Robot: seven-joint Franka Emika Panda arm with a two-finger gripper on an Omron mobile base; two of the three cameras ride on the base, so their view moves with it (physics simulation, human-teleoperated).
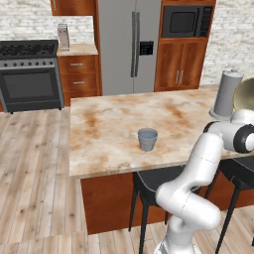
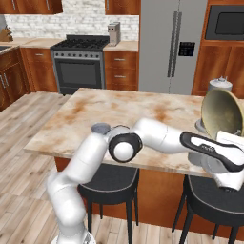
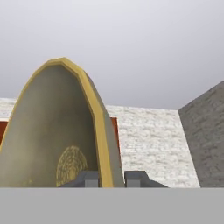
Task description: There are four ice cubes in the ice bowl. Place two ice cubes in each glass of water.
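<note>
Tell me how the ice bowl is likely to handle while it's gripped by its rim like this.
The ice bowl is held up on edge, the gripper pinching its thin rim, so it may pivot or slip between the fingers. It looks rigid, not floppy. Its wide shallow body hangs off one small pinch point, so quick swings would probably twist it.

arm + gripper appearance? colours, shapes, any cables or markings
The arm is glossy white, built of rounded tubular links, with dark grey to black round caps at the joints. The hand is white with a black band along it. The gripper has two small, blocky dark grey fingertips. No cables or markings visible.
</note>
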